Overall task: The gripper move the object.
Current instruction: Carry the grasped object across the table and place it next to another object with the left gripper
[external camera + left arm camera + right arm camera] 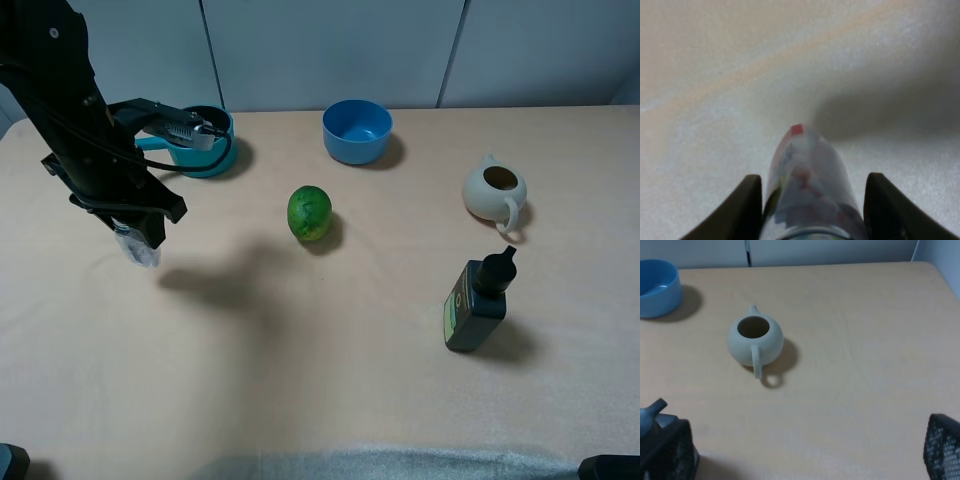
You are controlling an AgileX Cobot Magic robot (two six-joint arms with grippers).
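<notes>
My left gripper (140,232) hangs from the bulky black arm at the left of the table. It is shut on the small clear glass shaker (138,248), which it holds above the tabletop with a shadow cast to its right. In the left wrist view the shaker (807,175) sits between the two black fingers (747,200), bottom end pointing away; its silver cap is hidden. My right gripper (805,460) is open and empty, near the dark green bottle (652,412).
A green fruit (310,213) lies mid-table. A blue bowl (357,130) and a teal pot (208,142) stand at the back. A beige teapot (494,190) and the dark green bottle (477,302) stand on the right.
</notes>
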